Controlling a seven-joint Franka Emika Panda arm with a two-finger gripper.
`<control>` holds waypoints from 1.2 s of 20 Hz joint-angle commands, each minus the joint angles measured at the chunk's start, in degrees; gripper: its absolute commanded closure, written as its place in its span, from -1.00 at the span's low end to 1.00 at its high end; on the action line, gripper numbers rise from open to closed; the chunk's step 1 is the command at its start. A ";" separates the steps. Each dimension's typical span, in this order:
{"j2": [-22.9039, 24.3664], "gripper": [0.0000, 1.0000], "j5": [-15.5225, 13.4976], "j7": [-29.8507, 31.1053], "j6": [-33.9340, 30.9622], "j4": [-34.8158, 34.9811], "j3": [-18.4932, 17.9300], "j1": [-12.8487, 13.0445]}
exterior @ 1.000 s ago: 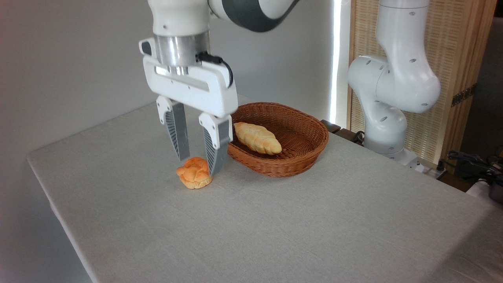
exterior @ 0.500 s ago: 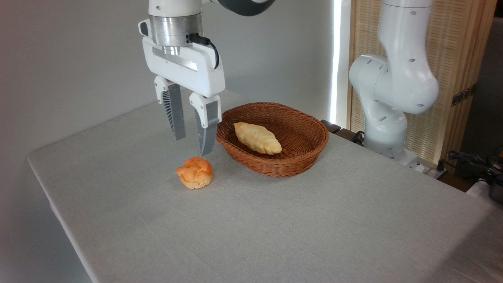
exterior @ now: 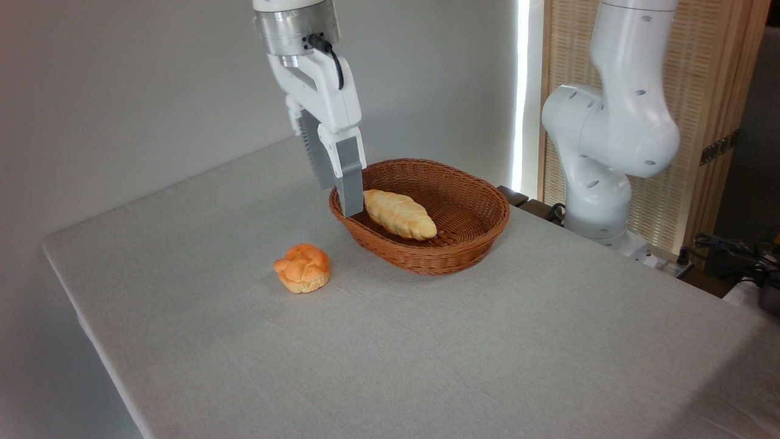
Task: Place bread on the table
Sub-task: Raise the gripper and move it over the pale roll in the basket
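I have risen off the small round orange knotted bun [exterior: 303, 267] and swung right, turning my wrist. My gripper [exterior: 339, 192] hangs empty above the left rim of the oval brown wicker basket [exterior: 463, 250]; my jaws are fully open. The pale golden braided loaf [exterior: 399, 213] lies in the basket, not yet on the grey-clothed table [exterior: 426, 353].
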State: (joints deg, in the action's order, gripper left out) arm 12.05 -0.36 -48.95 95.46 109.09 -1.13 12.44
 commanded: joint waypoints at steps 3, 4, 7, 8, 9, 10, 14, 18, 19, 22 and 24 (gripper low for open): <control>3.33 -1.00 -0.52 -10.19 -0.72 4.02 -0.90 4.35; 3.68 -1.00 -0.52 -10.81 -0.72 4.63 -0.90 4.70; 5.35 -1.00 -0.61 -15.10 -0.63 6.74 -0.98 8.38; 5.53 -1.00 -0.61 -16.77 -0.63 7.45 -0.98 9.96; 6.31 -1.00 -0.61 -18.01 -0.63 8.41 -0.98 11.11; 6.93 -1.00 -0.61 -18.89 -0.63 9.55 -0.98 12.25; 8.52 -1.00 -0.52 -19.60 -0.28 12.46 -1.16 16.21; 8.69 -1.00 -0.43 -23.54 -0.19 14.13 -1.07 19.02; 8.69 -1.00 -0.43 -24.43 -0.19 14.48 -1.07 19.29; 9.22 -1.00 0.18 -29.43 0.25 16.32 -1.07 20.96; 9.48 -1.00 0.62 -31.28 0.78 17.73 -1.07 21.75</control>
State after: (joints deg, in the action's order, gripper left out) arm 19.66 -0.36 -75.72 95.13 123.59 -1.16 32.14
